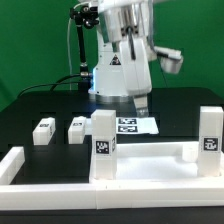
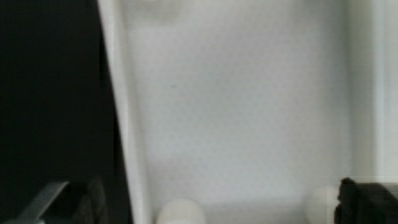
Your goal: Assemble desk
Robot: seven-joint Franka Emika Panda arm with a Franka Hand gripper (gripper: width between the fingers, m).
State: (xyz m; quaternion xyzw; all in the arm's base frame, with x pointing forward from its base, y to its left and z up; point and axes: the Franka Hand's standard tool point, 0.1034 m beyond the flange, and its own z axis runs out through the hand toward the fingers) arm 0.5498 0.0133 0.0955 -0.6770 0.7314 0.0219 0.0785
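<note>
White leg blocks (image 1: pixel 104 125) – black-and-white tags (image 1: pixel 103 147); black table (image 1: pixel 40 105) – green backdrop (image 1: pixel 30 40)

- Arm (image 1: pixel 125 35): glossy white rounded shells with grey joints, upper centre of the exterior view.
- Black cable (image 1: pixel 72 45) loops at upper left.
- Base (image 1: pixel 98 82) glows blue and carries a dark triangular mark (image 1: pixel 113 60).
- Fingers (image 2: pixel 370 200): black, in the wrist view.

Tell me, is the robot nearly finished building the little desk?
About halfway, it seems. Done: two legs stand upright on the tabletop, though I cannot tell if they are fully tight. In hand: nothing; the jaws are open and empty. Left: two more legs lie loose on the black table, waiting to be picked up and fitted.
</note>
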